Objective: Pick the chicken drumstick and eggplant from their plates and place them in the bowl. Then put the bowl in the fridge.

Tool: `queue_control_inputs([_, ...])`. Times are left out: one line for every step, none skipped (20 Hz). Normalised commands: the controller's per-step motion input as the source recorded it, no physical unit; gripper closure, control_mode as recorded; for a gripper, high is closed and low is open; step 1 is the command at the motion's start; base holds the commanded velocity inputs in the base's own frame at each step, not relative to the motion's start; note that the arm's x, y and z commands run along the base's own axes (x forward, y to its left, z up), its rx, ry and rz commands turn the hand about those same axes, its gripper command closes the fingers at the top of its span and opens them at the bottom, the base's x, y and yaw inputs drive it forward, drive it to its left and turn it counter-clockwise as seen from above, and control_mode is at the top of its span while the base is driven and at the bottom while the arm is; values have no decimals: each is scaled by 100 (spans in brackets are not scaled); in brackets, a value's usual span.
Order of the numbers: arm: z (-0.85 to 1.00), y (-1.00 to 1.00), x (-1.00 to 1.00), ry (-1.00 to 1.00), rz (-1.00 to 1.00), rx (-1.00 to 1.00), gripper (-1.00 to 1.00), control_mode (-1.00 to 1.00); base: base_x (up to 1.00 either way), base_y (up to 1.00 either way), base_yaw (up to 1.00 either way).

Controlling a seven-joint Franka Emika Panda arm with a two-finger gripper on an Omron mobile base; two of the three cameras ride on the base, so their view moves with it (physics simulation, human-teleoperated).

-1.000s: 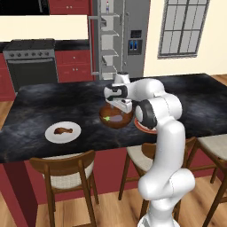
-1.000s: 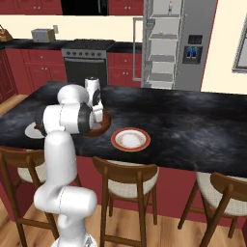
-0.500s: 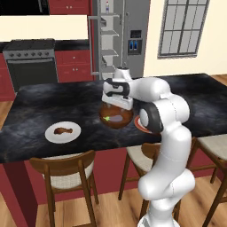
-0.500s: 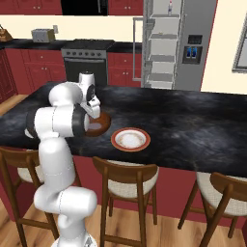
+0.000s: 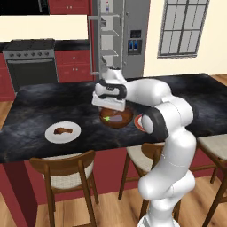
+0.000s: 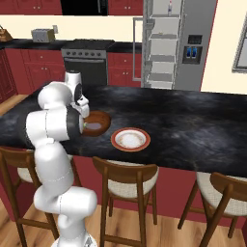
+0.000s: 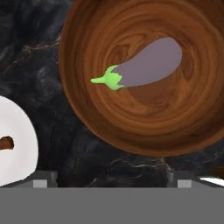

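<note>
The brown wooden bowl (image 7: pixel 175 131) stands on the dark island counter, and the purple eggplant (image 7: pixel 148 64) with its green cap lies inside it. My gripper (image 7: pixel 113 180) hovers above the bowl's edge, open and holding nothing. In the left base view the gripper (image 5: pixel 108 105) hangs just over the bowl (image 5: pixel 117 119), with the eggplant (image 5: pixel 115 119) visible under it. The reddish-brown chicken drumstick (image 5: pixel 62 130) rests on the white plate (image 5: pixel 63 133) to the left. The orange-rimmed plate (image 6: pixel 130 139) sits bare beside the bowl (image 6: pixel 98 122). The fridge (image 5: pixel 133 40) stands open behind the island.
A black-fronted steel oven range (image 5: pixel 30 62) sits left of the fridge among red cabinets. Wooden stools (image 5: pixel 66 177) line the island's near edge. The fridge door (image 6: pixel 140 53) swings out towards the island, showing white shelves.
My hand has drifted a little from over the bowl's middle towards the white plate's side. The eggplant and bowl have stayed put.
</note>
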Motion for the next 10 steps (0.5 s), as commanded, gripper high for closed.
queue_control_inputs([0,71,-23,0,1,0,-100,-100,0,0,0])
queue_control_inputs([0,74,-21,0,0,0,-100,-100,0,0,0])
queue_control_inputs([0,77,-22,0,0,0,-100,-100,0,0,0])
queue_control_inputs([0,77,-22,0,0,0,-100,-100,0,0,0])
queue_control_inputs([0,78,-23,-1,0,0,-100,-100,0,0,0])
queue_control_inputs([0,77,-22,0,-1,0,-100,-100,0,0,0])
queue_control_inputs([0,78,-22,-1,-2,0,-100,-100,0,0,0])
queue_control_inputs([-2,80,-22,-5,-3,0,-100,-100,0,0,0])
queue_control_inputs([0,78,-18,-12,-2,-2,-100,-100,0,0,0])
queue_control_inputs([0,76,-13,-13,-1,-3,-100,-100,0,0,0])
